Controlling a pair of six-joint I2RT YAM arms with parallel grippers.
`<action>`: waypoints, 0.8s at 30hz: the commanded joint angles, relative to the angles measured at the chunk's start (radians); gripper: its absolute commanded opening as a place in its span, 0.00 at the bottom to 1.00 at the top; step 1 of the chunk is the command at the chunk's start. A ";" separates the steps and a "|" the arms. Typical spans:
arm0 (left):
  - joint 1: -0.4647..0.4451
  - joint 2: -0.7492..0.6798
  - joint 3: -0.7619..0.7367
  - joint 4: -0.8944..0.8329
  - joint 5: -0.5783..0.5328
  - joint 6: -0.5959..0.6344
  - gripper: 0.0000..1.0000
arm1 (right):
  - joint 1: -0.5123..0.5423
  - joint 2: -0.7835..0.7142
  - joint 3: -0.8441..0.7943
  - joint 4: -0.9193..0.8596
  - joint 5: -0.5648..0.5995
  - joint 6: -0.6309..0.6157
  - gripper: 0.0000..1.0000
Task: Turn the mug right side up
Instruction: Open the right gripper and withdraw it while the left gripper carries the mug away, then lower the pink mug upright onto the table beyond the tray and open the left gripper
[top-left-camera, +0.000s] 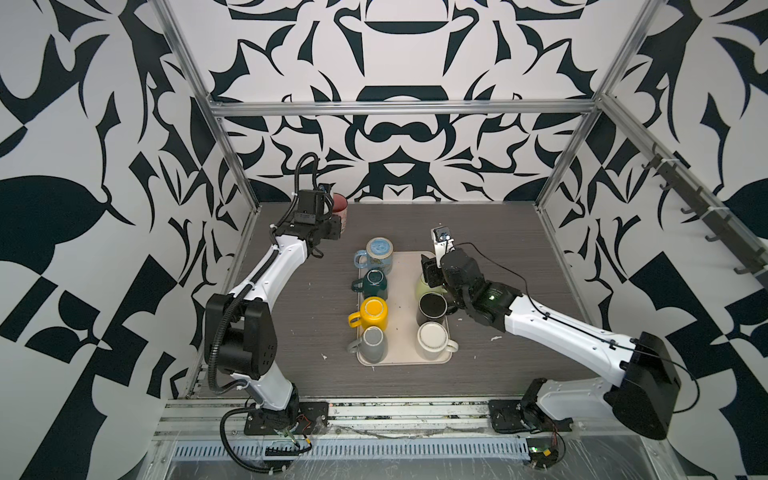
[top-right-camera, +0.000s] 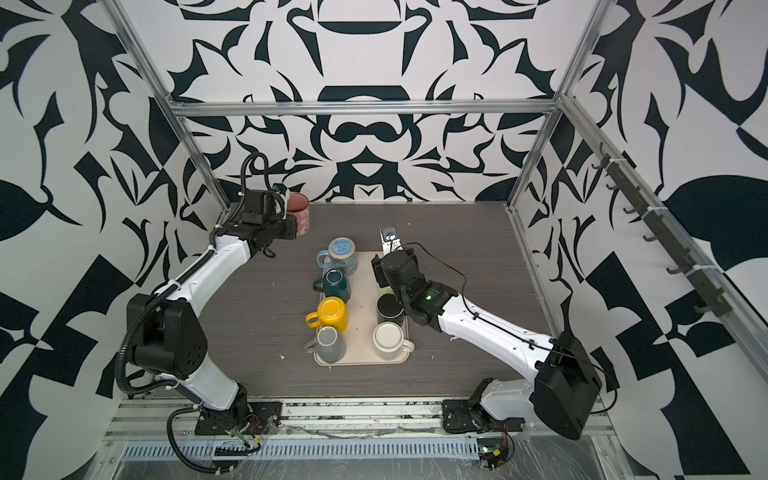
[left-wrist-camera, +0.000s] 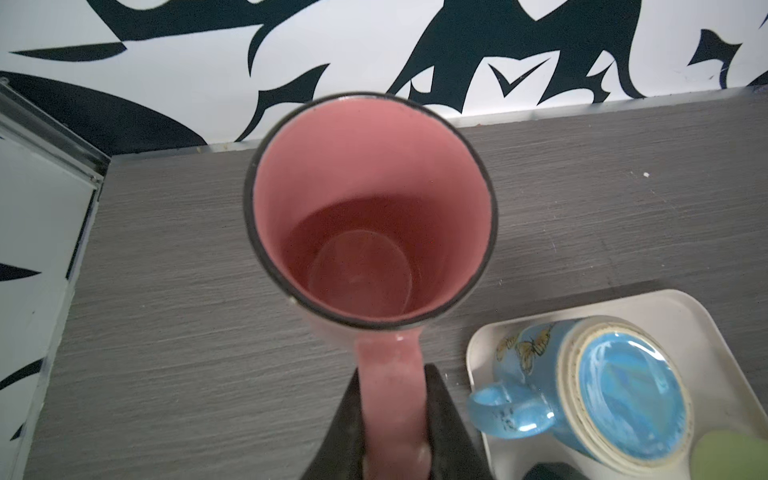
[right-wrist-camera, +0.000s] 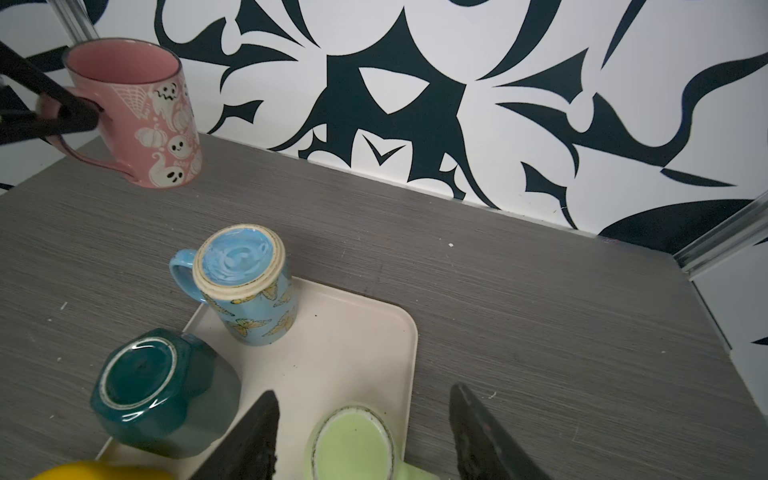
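Pink mug (right-wrist-camera: 137, 112) upper left of right wrist view, mouth up, over the far-left table (right-wrist-camera: 540, 311) corner; can't tell if the base touches. Left end effector (left-wrist-camera: 392, 374) pinched narrow on its handle, likely so the body hangs free for setting down upright, off the tray (right-wrist-camera: 374, 332). Right end effector (right-wrist-camera: 363, 399) wide apart, empty, straddling above the inverted green mug (right-wrist-camera: 353, 444) at frame bottom, probably lining up the next flip. Blue mug (right-wrist-camera: 245, 286) and teal mug (right-wrist-camera: 166, 395) base-up.

Mug (top-left-camera: 341, 212) behind tray (top-left-camera: 403, 299), seemingly aloft
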 joint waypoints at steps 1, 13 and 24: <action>0.019 0.000 -0.022 0.272 -0.007 0.000 0.00 | -0.008 -0.001 -0.011 0.014 -0.024 0.058 0.67; 0.071 0.141 -0.072 0.486 0.060 -0.112 0.00 | -0.022 0.020 -0.020 0.022 -0.038 0.092 0.67; 0.103 0.236 -0.023 0.455 0.090 -0.134 0.00 | -0.024 0.042 -0.011 0.012 -0.051 0.114 0.67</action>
